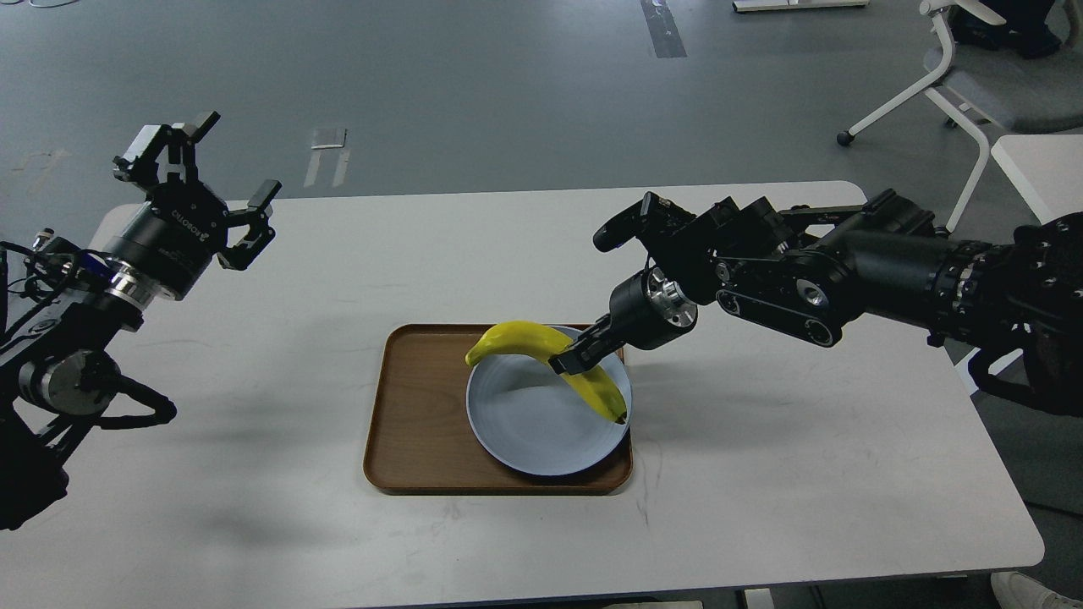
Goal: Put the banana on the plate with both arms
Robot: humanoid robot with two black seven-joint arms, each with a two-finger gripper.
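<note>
The right gripper (pixel 568 362) pinches the banana (pixel 554 359) near its middle, directly over the far-right rim of the plate (pixel 533 423). The plate sits at the right end of the wooden tray (pixel 415 406), near the middle of the table (pixel 761 474). The banana's lower tip appears to touch the plate; its upper end overhangs the left rim. Judged remaining: lower and release. The left gripper (pixel 203 169) hangs spread and empty over the table's far-left corner. The gripper hides the fingertip contact; whether the banana rests fully cannot be told.

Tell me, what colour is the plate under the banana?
Pale blue-grey; the plate shows best in the head view.
</note>
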